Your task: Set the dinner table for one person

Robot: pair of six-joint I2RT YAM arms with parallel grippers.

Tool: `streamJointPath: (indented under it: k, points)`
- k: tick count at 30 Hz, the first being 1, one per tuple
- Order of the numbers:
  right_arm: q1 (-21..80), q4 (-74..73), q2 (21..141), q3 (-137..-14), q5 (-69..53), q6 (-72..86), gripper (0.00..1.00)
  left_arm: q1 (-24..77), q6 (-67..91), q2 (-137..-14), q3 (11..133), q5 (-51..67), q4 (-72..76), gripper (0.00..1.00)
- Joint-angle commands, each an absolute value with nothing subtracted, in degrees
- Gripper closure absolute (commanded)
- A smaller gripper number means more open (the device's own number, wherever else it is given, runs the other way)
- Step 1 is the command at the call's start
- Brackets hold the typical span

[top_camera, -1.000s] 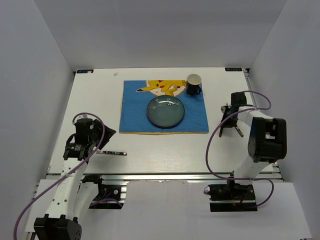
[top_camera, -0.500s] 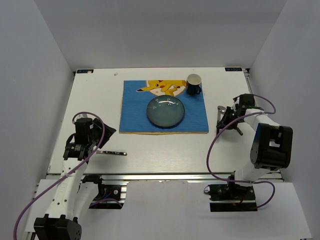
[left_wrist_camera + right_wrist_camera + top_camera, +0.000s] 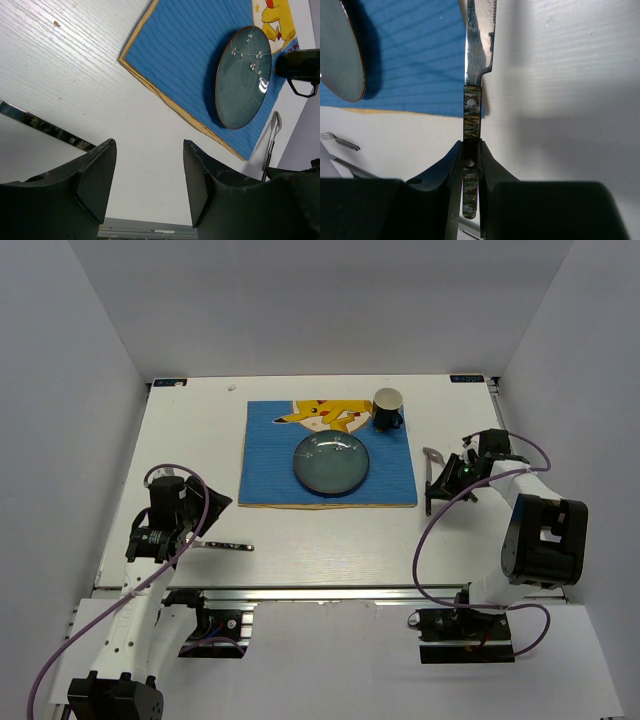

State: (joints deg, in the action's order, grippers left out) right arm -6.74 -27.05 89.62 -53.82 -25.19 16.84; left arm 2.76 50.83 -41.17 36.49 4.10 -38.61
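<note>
Clearly the right gripper (image 3: 471,150), clamped narrow on the handle of the knife (image 3: 472,107), holds its blade pointing straight ahead, with the placemat (image 3: 415,60) just to its left, bare dinner table (image 3: 560,100) below and to its right, and the wide-jawed, empty left gripper (image 3: 148,150) well apart.

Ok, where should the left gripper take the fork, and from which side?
Take the fork by its dark handle, the end nearer the left gripper. Come straight down from above and close across its narrow width. It lies flat on the table, running along the front edge, so only its thin sides can be pinched.
</note>
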Motion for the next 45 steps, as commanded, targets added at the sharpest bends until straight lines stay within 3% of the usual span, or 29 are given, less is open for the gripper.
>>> streamJointPath:
  k: [1,10,18,27,45]
  points:
    - [-6.94,-28.47,86.14,-52.47,-28.47,17.75,1.00,2.81,50.10,-40.52,38.41,4.39,-39.11,0.35]
    - [-5.72,-29.18,82.01,-48.43,-30.06,17.93,1.00,2.73,50.10,-40.69,38.41,4.66,-38.58,0.35]
    - [1.82,-26.72,81.65,-51.94,-28.13,13.98,1.00,2.81,50.01,-40.96,38.32,4.83,-38.23,0.35]
    - [10.63,-21.98,88.59,-58.52,-21.02,8.44,1.00,2.81,50.10,-40.61,37.88,4.48,-38.58,0.35]
    - [13.62,-16.70,101.33,-67.50,-9.58,10.63,1.00,2.81,50.19,-40.87,37.70,3.87,-39.20,0.35]
